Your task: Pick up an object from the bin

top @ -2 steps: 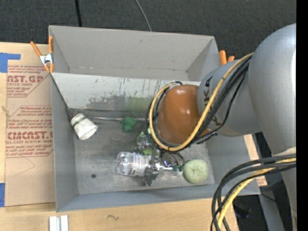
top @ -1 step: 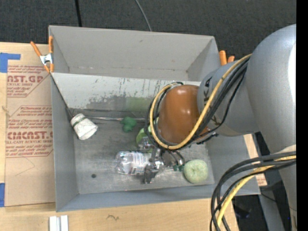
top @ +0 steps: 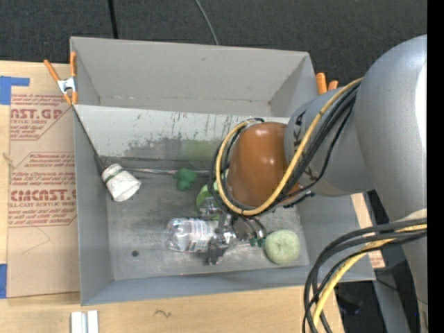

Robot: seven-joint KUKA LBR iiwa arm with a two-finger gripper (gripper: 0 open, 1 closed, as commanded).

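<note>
Looking down into a grey metal bin [top: 104, 255] with a scuffed floor. Reaching in from the right, a bulky silver arm [top: 388, 130] with an orange wrist cover [top: 253, 161] and looped cables. Below the cover, low over the floor near the front wall, the gripper [top: 219, 245], at the right end of a crumpled clear plastic item [top: 186, 234], perhaps a bottle; spread or closed, impossible to tell amid dark metal and glare. Just right of that, a pale green ball [top: 282, 247]; well apart at far left, a white cap [top: 121, 184]; toward the back, a small green lump [top: 185, 179]. Probably the grasping step. For a sound grip: centre on the firmest part of the clear plastic, squeeze gently against slipping or crushing, lift straight up, keep clear of the ball.
</note>
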